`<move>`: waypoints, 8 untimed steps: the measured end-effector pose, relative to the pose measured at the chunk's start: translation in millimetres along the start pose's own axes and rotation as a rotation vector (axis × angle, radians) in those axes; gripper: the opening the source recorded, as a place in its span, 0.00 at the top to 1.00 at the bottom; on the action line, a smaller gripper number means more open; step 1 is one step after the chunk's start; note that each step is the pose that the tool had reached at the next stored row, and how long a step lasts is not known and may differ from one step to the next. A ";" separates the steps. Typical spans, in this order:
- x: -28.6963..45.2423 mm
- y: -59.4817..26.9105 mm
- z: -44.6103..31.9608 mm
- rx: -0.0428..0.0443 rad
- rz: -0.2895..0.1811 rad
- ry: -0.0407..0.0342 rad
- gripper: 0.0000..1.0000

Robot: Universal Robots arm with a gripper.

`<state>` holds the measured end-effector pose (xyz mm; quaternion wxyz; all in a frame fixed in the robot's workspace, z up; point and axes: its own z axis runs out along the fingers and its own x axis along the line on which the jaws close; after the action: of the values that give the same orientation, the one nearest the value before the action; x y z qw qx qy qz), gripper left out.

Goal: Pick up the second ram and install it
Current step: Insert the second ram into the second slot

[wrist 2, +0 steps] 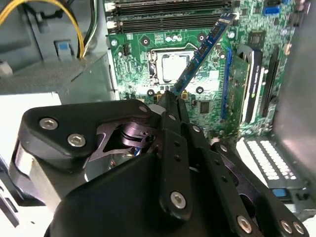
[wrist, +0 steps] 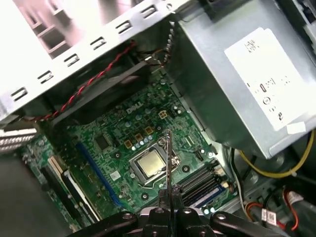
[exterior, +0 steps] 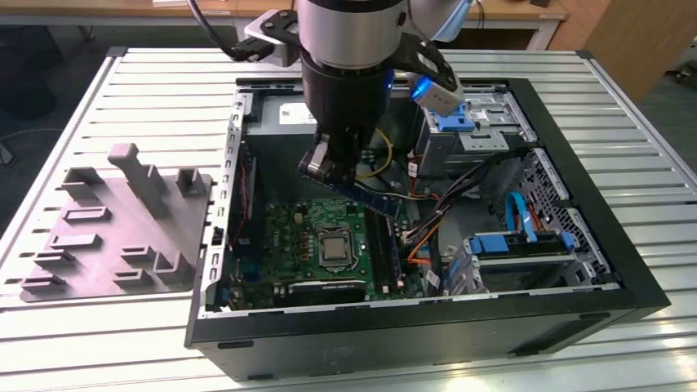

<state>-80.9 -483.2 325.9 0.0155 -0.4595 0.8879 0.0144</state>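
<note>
My gripper (exterior: 325, 167) hangs inside the open computer case (exterior: 566, 269), shut on the second ram (exterior: 365, 196). The ram is a long, thin, dark stick that slants down from the fingers above the green motherboard (exterior: 289, 237). In the second wrist view the ram (wrist 2: 205, 49) reaches out from the gripper (wrist 2: 170, 96) across the silver processor socket (wrist 2: 173, 66) towards the black memory slots (wrist 2: 168, 15). In the first wrist view the ram (wrist: 169, 163) shows edge-on above the gripper (wrist: 169, 210), beside the memory slots (wrist: 200, 180). It is held clear of the board.
A grey plastic tray (exterior: 120, 229) with upright posts lies on the slatted table at the exterior view's left. The grey power-supply box (wrist: 247, 74) sits at the case's far end, with yellow, red and orange cables (exterior: 419, 237) nearby. Blue drive brackets (exterior: 523, 241) fill the case's right side.
</note>
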 end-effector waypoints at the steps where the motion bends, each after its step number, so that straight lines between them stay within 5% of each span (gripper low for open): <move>1: 0.0 0.0 0.2 0.0007 0.018 -0.0002 0.87; 8: 0.1 0.0 1.9 0.0060 0.147 -0.0017 0.87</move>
<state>-80.9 -483.1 324.0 0.0165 -0.3930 0.9193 0.0132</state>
